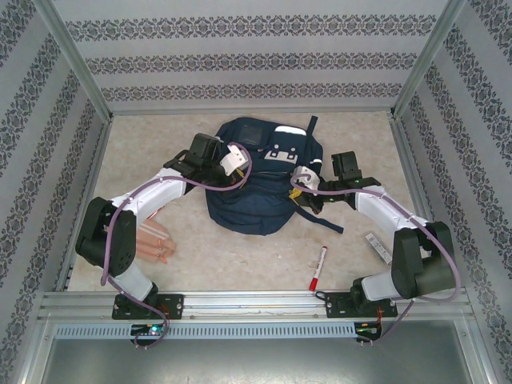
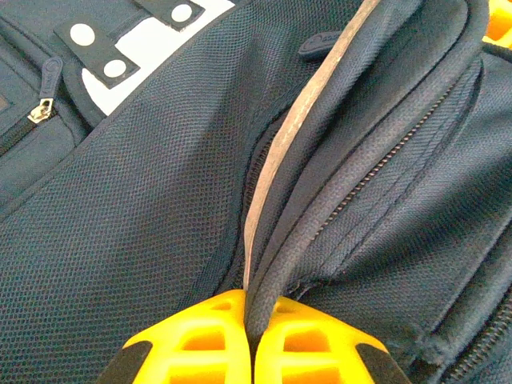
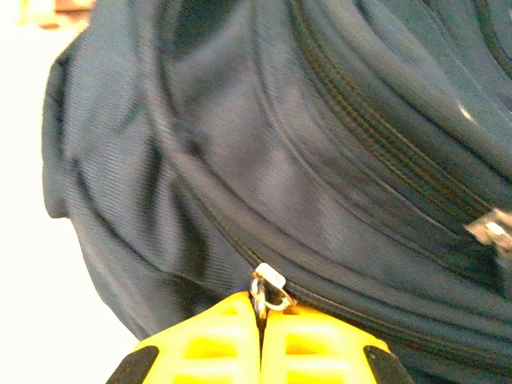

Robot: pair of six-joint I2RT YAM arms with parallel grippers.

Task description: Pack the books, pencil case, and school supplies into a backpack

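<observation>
Currently, left gripper (image 2: 254,336) pinches the backpack's (image 1: 260,180) piped seam (image 2: 276,256); right gripper (image 3: 261,324) is clamped on its zipper pull (image 3: 269,288). Both marker pen (image 1: 318,268) and pencil case (image 1: 156,244) lie outside the backpack, near it. Risk: the small pull slips free, or slack fabric jams it.

Beige marbled tabletop (image 1: 240,256), small flat whitish oblong object (image 1: 378,246) lying near its right edge, pale walls (image 1: 240,64) with dark ornament bands on three sides, metal rail (image 1: 256,302) along the near edge

Flanking backpack (image 1: 248,204): seemingly pencil case (image 1: 156,244) left, marker (image 1: 318,268) right.
</observation>
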